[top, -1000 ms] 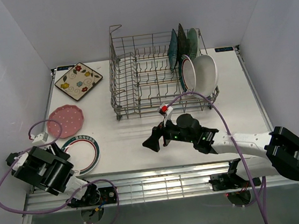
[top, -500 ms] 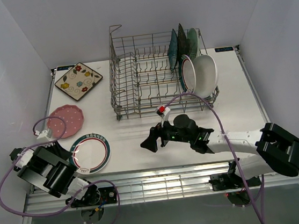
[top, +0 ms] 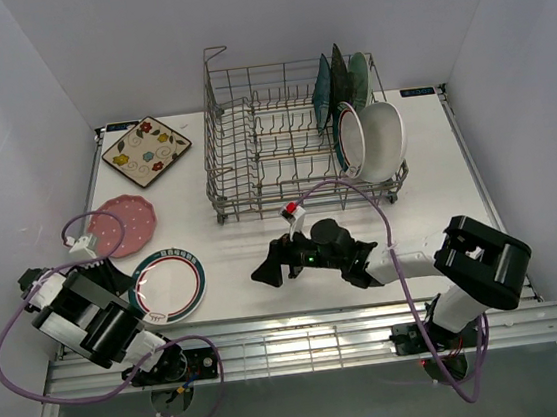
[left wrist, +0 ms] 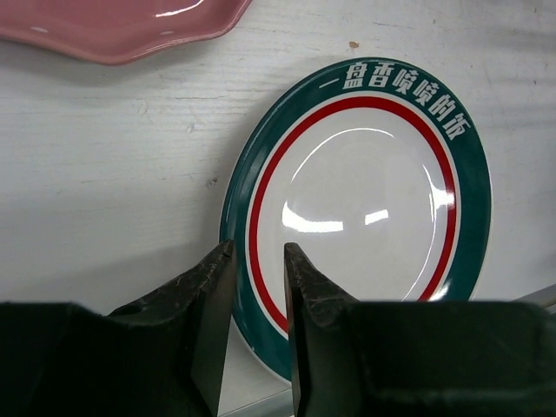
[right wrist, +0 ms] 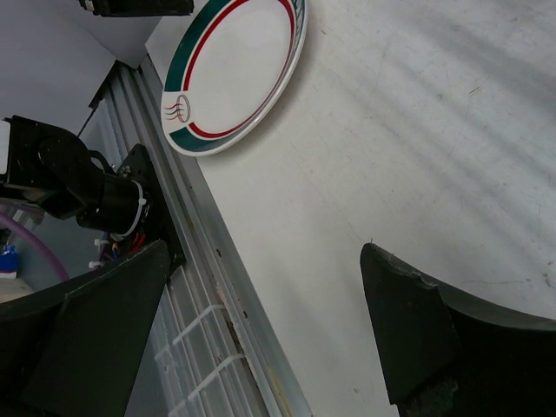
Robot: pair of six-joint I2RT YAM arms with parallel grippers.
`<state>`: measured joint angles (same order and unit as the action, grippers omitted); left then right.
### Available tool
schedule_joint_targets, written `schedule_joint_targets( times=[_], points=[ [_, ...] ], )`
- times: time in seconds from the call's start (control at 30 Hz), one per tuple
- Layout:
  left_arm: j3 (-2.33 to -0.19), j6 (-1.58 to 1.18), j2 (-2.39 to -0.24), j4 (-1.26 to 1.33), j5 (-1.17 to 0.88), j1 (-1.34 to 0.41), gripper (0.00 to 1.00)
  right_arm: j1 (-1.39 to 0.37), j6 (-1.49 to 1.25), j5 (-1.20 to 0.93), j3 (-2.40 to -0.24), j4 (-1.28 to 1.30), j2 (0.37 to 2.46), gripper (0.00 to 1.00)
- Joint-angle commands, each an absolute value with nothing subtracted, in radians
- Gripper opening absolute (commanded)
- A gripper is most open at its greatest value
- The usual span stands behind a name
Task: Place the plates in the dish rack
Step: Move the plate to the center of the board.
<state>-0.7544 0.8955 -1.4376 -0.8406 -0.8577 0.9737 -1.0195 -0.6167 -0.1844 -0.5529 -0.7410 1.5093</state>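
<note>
A green-rimmed white round plate lies at the table's near left. My left gripper is slightly open over its left rim, one finger on each side of the green band. My right gripper stands open low over bare table, right of that plate and apart from it. The pink dotted plate and the cream floral square plate lie flat on the left. The dish rack holds teal, black and mint plates and two white ones at its right end.
The left part of the rack has bare tines. The table's metal front rail runs just below both grippers. A purple cable arcs from the right wrist towards the rack's front. White walls enclose the table.
My left gripper has narrowed over the green-rimmed plate's rim, and the plate has shifted a little right. My right arm has slid left towards that plate, jaws still wide.
</note>
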Motion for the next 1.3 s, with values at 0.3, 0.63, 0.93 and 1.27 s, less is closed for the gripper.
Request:
schedule_joint_targets(
  times=[0.3,0.63,0.93,1.27],
  points=[
    [-0.749,0.786,-1.275,-0.707,-0.822,0.997,0.65,-1.074,-0.715,-0.173,-0.656,-0.913,1.647,0.95],
    [-0.727,0.813,-1.390,-0.655,-0.818,1.011,0.67,-1.097,-0.764,-0.157,-0.730,-0.949,1.758,0.92],
    [-0.726,0.828,-1.447,-0.634,-0.854,1.006,0.68,-1.124,-0.897,-0.084,-0.810,-1.014,1.907,0.87],
    [-0.677,0.784,-1.414,-0.572,-0.832,0.936,0.68,-1.150,-0.936,-0.060,-0.900,-0.991,1.986,0.86]
  ],
)
